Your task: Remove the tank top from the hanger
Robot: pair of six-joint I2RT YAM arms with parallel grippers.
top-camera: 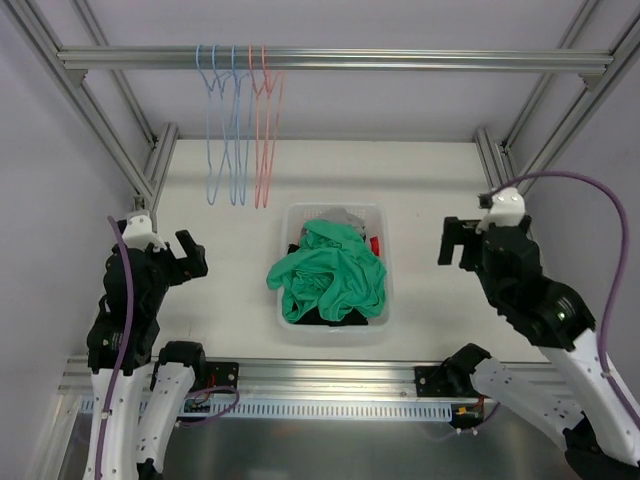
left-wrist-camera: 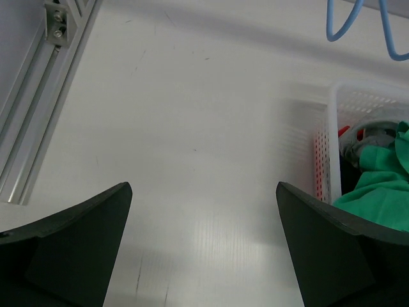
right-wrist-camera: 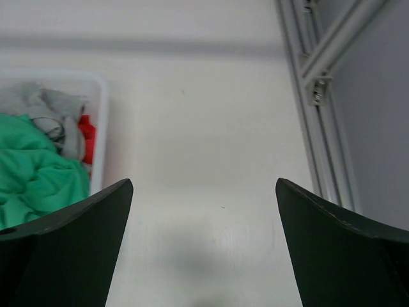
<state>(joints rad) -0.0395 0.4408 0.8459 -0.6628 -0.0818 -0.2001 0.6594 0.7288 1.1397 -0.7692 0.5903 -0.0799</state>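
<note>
Several bare wire hangers, blue (top-camera: 208,170) and red (top-camera: 259,170), hang from the top rail at the back left; no garment is on any of them. A crumpled green garment (top-camera: 330,278) lies on top of a white basket (top-camera: 292,215) at the table's middle. My left gripper (top-camera: 190,255) is open and empty, left of the basket. My right gripper (top-camera: 450,240) is open and empty, right of the basket. The left wrist view shows open fingers (left-wrist-camera: 77,243), the basket (left-wrist-camera: 332,128) and the green cloth (left-wrist-camera: 377,192). The right wrist view shows the same cloth (right-wrist-camera: 38,173).
Grey (right-wrist-camera: 51,105), red (right-wrist-camera: 86,137) and dark cloth lie in the basket under the green one. Aluminium frame posts stand at the back left (top-camera: 150,170) and back right (top-camera: 500,160). A rail (top-camera: 330,375) runs along the near edge.
</note>
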